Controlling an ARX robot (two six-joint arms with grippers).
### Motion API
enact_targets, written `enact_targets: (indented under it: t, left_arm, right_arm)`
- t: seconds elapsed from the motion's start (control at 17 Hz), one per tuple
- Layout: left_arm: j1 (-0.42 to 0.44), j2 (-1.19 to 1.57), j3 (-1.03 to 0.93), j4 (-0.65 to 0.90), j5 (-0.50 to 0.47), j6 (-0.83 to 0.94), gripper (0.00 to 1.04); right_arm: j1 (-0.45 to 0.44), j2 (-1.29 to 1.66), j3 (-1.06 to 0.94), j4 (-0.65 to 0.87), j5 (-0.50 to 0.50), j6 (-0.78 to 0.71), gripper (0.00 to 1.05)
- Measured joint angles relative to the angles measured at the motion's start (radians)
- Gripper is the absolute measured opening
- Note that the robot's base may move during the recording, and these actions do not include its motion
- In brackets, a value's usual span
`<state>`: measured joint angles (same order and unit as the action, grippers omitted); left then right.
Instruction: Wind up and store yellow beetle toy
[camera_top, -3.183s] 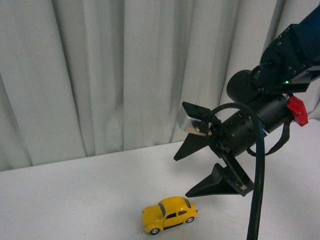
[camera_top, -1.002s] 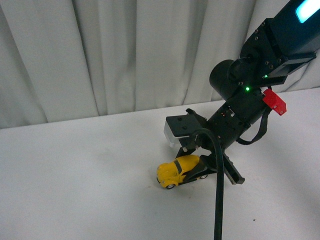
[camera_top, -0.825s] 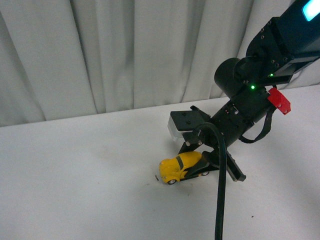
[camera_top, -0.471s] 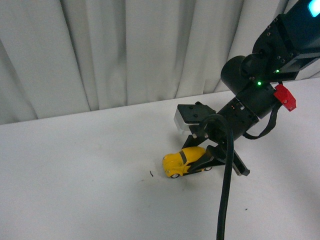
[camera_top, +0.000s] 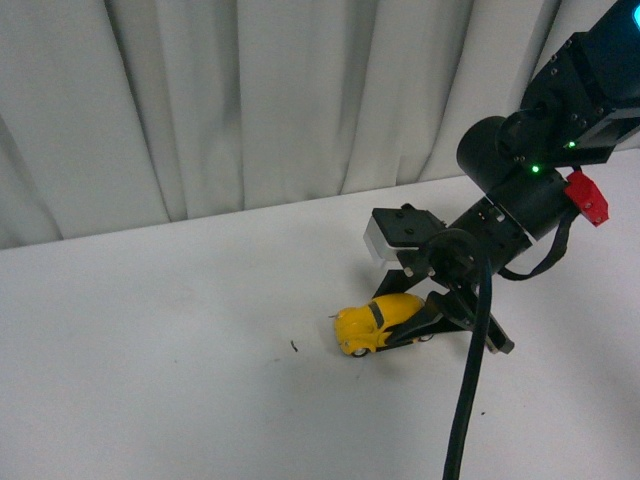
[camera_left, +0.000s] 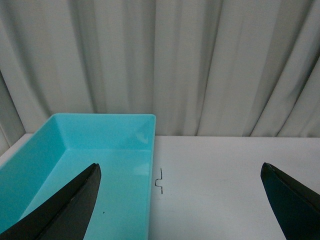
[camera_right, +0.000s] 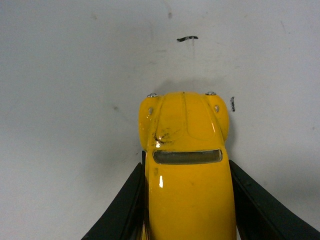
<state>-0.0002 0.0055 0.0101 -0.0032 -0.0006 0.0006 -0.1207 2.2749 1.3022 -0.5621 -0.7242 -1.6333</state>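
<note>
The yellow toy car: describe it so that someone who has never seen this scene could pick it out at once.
On the white table in front of the pale curtain, find the black right gripper. The yellow toy car sits clamped between its fingers, wheels on the table: glossy, rounded, and the only yellow thing there.

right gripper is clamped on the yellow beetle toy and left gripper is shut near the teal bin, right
No: the left wrist view shows the left gripper open, fingers spread wide, near the teal bin. The right gripper is clamped on the yellow beetle toy.
</note>
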Motion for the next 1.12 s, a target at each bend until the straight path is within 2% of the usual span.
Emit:
enact_targets:
  t: [0.24, 0.35, 0.47, 0.59, 0.71, 0.88, 0.94, 1.12]
  left_arm:
    - [0.0, 0.0, 0.0, 0.0, 0.0, 0.0, 0.98]
    - [0.0, 0.0, 0.0, 0.0, 0.0, 0.0, 0.98]
    - [0.0, 0.0, 0.0, 0.0, 0.0, 0.0, 0.98]
    - [0.0, 0.0, 0.0, 0.0, 0.0, 0.0, 0.98]
    - [0.0, 0.0, 0.0, 0.0, 0.0, 0.0, 0.98]
    - [0.0, 0.0, 0.0, 0.0, 0.0, 0.0, 0.98]
    - [0.0, 0.0, 0.0, 0.0, 0.0, 0.0, 0.98]
    - [0.0, 0.0, 0.0, 0.0, 0.0, 0.0, 0.98]
  right_arm:
    - [-0.057, -0.013, -0.052, -0.01, -0.034, -0.064, 0.42]
    - [-0.175, -0.04, -0.153, -0.05, -0.061, -0.102, 0.42]
    - [-0.372, -0.051, -0.229, -0.121, -0.063, -0.134, 0.42]
    - [-0.404, -0.058, -0.238, -0.125, -0.062, -0.141, 0.42]
    - [-0.422, -0.058, -0.243, -0.125, -0.013, -0.135, 0.64]
    - [-0.423, -0.072, -0.246, -0.13, -0.005, -0.137, 0.96]
    - [-0.423, -0.074, -0.247, -0.127, -0.002, -0.138, 0.99]
    - [-0.423, -0.078, -0.254, -0.107, 0.002, -0.14, 0.98]
